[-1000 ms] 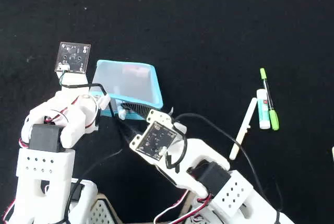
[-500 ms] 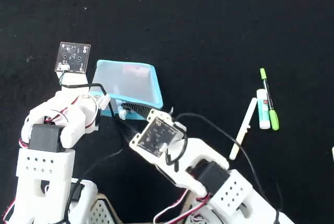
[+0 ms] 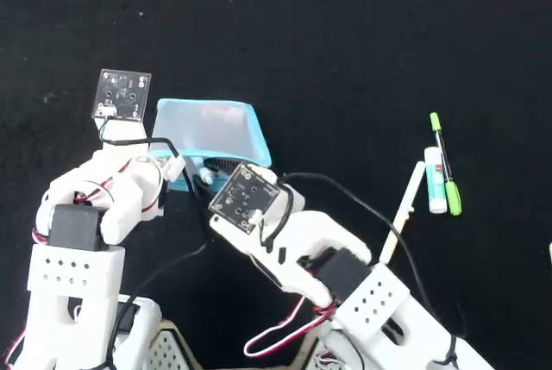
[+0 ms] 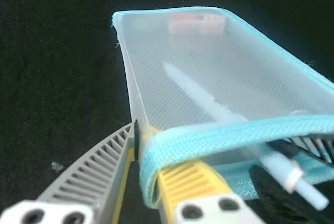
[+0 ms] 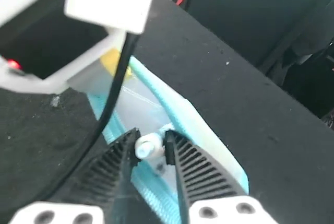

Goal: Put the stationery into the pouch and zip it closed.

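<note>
While the left claw (image 4: 140,139) is clenched on the blue zip edge of the pouch (image 4: 209,72), the right claw (image 5: 151,148) grips the end of a white pen (image 5: 148,147) btw its 2 ribbed fingers. Pouch is held up over the black desk (image 3: 345,51) near the left arm, w/ its mouth open & facing both arms. Most of the white pen is inside the pouch & shows thru the clear wall. Its end sticks out at the mouth, in the right claw. Well apart, on the other side of the desk: a green pen (image 3: 445,163), a white tube (image 3: 435,182) right beside it, & a white stick (image 3: 402,213) just beside the tube. All 3 lie flat on the desk, outside the pouch.
</note>
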Available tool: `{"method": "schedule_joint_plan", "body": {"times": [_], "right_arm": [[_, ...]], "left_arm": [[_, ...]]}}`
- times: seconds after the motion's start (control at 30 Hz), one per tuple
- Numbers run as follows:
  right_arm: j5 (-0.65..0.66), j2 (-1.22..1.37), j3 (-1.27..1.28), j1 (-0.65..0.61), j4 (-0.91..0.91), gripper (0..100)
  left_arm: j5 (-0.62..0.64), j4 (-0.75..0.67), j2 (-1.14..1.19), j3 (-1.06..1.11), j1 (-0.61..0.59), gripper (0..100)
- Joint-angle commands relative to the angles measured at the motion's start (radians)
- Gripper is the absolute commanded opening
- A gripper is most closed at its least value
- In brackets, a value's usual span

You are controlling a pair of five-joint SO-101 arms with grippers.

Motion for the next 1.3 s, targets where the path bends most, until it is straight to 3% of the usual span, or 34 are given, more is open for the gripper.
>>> {"method": "schedule_joint_plan", "body": {"times": [0.0, 0.3, 0.57, 0.87, 1.1, 1.27], "right_arm": [[-0.012, 0.012, -0.053, 0.018, 0.064, 17.7], [-0.012, 0.008, -0.088, 0.017, 0.106, 15.7], [-0.012, -0.136, -0.389, -0.038, 0.517, 15.5], [-0.012, -0.292, -0.572, 0.262, 0.736, 15.5], [-0.014, -0.214, -0.478, 0.514, 0.727, 15.5], [-0.137, -0.108, -0.312, 0.637, 0.566, 15.5]], "left_arm": [[0.006, -0.018, -0.011, -0.010, -0.002, 3], [0.006, -0.018, -0.011, -0.010, -0.002, 3], [0.006, -0.018, -0.011, -0.010, -0.002, 3], [0.006, -0.018, -0.011, -0.010, -0.002, 3], [0.006, -0.017, -0.011, -0.010, -0.002, 3], [0.008, -0.018, -0.011, -0.010, -0.002, 3]]}}
